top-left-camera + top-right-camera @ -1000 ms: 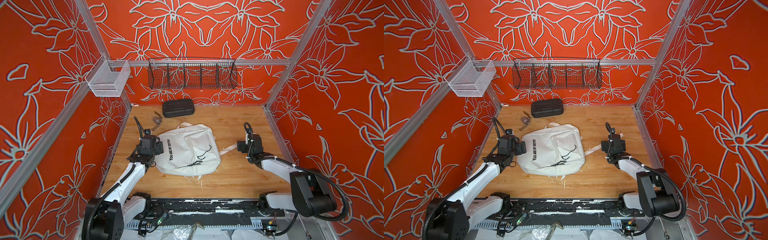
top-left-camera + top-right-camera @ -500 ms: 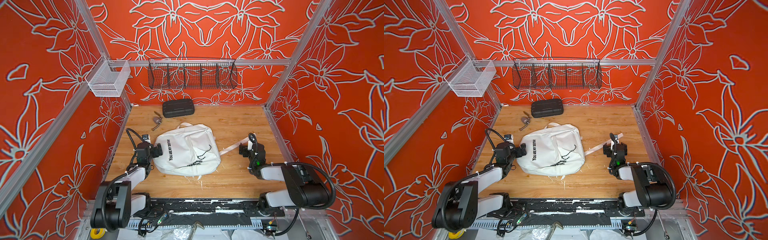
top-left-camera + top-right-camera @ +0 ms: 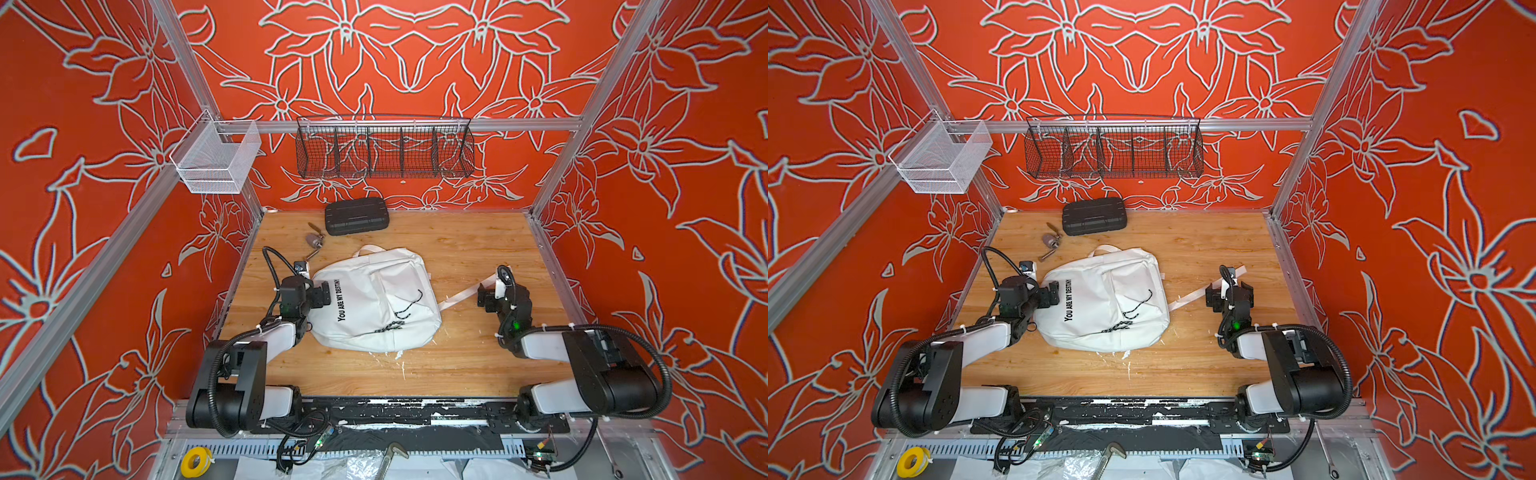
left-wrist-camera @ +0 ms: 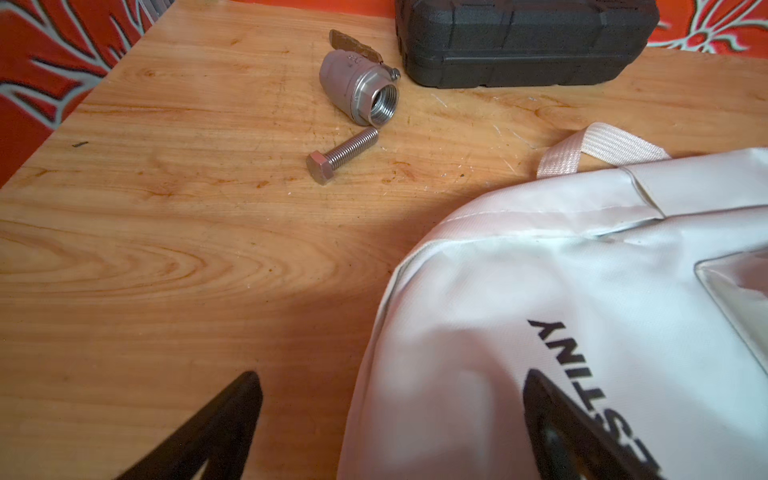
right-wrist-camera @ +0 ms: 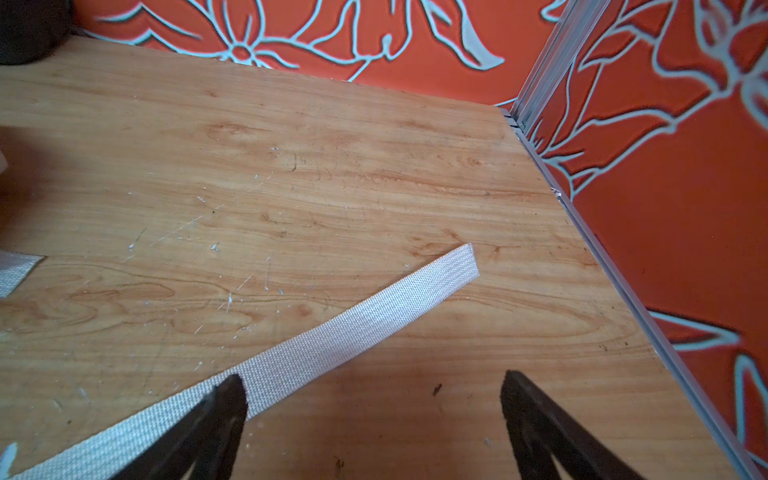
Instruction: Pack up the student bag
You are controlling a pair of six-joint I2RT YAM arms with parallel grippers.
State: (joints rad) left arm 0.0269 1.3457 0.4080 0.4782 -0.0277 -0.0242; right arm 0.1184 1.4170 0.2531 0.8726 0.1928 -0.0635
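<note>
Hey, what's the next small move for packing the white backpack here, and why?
Probably ease the right hand over to the cord zip pulls on the student bag. The bag looks closed, both hands are open and empty, and the bolt and ball valve lie outside on the table.

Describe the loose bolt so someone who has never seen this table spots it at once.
Find the black case at the back of the wooden table, with the white backpack in front of it. Left of the gap between them lie two small metal parts. The bolt is the thin threaded rod with a hex head, not the stubby round valve beside it.
</note>
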